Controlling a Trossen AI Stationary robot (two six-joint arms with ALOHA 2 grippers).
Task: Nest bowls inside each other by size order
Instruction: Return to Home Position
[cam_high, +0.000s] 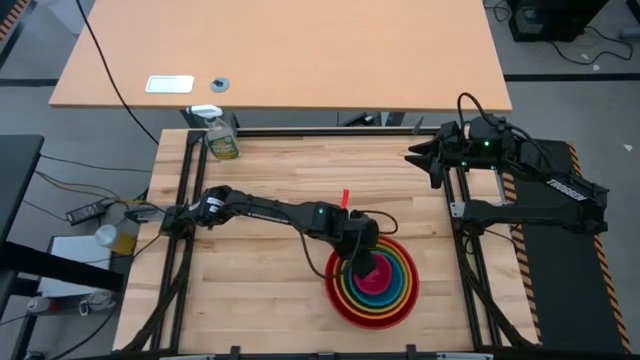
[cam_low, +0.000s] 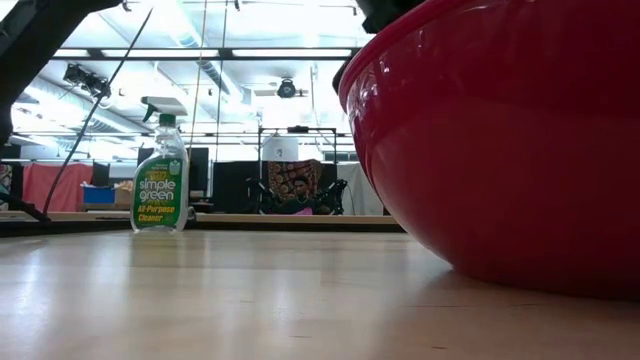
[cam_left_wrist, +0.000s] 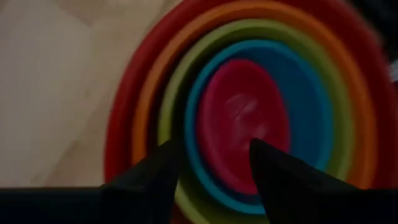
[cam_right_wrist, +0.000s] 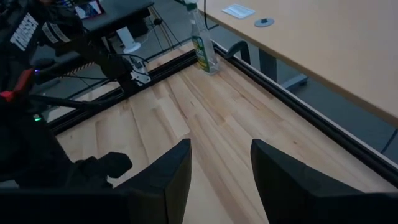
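Note:
Five bowls sit nested on the wooden table at its near right: red (cam_high: 336, 296) outermost, then orange (cam_left_wrist: 142, 106), lime green (cam_left_wrist: 168, 99), blue (cam_left_wrist: 308, 106) and magenta-pink (cam_high: 380, 281) in the middle. The red bowl's wall (cam_low: 500, 130) fills the right part of the low view and rests on its base. My left gripper (cam_high: 360, 268) hangs over the stack, pointing down, fingers open (cam_left_wrist: 214, 146) above the magenta-pink bowl (cam_left_wrist: 242, 106) and the blue rim. I cannot tell whether it touches them. My right gripper (cam_high: 415, 157) waits open at the table's far right, its fingers (cam_right_wrist: 221, 162) over bare wood.
A yellow-green spray bottle (cam_high: 221, 135) stands at the table's far left corner; it also shows in the low view (cam_low: 160, 180) and the right wrist view (cam_right_wrist: 203, 43). A black frame rail (cam_high: 300, 131) runs along the far edge. Bare wood lies left of the bowls.

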